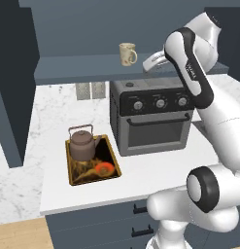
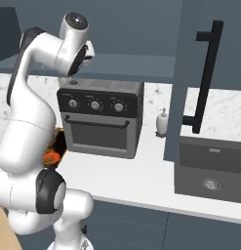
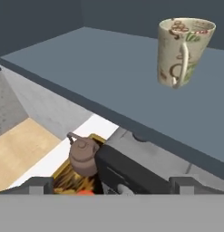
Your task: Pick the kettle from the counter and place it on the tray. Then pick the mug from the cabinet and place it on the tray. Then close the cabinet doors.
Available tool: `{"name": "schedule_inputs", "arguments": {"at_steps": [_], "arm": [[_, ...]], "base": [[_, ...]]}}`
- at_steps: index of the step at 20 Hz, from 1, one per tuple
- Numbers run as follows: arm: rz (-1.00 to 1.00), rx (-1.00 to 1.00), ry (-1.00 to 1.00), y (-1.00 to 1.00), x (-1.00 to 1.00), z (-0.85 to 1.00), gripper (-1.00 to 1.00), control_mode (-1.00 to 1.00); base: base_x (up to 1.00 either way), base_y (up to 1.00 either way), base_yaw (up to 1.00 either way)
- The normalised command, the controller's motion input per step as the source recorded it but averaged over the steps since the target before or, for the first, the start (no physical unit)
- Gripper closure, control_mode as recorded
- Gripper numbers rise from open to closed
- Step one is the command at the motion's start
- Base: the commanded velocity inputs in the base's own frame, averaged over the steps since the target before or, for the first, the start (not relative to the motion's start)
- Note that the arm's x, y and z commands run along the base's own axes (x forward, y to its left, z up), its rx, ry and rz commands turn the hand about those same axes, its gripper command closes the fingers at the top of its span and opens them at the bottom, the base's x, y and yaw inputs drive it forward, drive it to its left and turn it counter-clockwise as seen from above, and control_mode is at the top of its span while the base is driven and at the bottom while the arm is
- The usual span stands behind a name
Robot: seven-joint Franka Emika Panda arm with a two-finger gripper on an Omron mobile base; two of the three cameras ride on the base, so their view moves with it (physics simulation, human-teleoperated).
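Mug point(image 3: 183, 50) on cabinet shelf point(image 3: 131, 86), apart from wide-open, empty jaws

Soft, even light is falling across all three rendered views, leaving the white counter point(image 1: 155, 170) bright while the cabinet point(image 1: 14, 73) at the upper left is staying dim. No clear shadows are lying under the oven point(image 1: 153, 119) or beside the kettle point(image 1: 82, 143). Edges are looking slightly soft and pixelated, without glare or edge distortion.
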Motion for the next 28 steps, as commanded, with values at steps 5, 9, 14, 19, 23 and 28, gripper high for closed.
{"name": "schedule_inputs", "arguments": {"at_steps": [5,9,14,19,23,28], "arm": [[0.00,0.00,-0.01,0.00,0.60,0.17,-1.00,-1.00],[0.00,0.00,-0.01,0.00,0.55,0.02,-1.00,-1.00],[0.00,0.00,0.00,0.03,0.41,-0.08,-1.00,-1.00],[0.00,0.00,0.00,0.02,0.35,-0.10,-1.00,-1.00],[0.00,0.00,0.00,0.06,0.29,-0.05,-1.00,-1.00],[0.00,0.00,0.00,0.01,0.28,0.00,-1.00,-1.00]], "base": [[0.00,0.00,0.00],[0.00,0.00,0.00],[0.00,0.00,0.00],[0.00,0.00,0.00],[0.00,0.00,0.00],[0.00,0.00,0.00]]}}
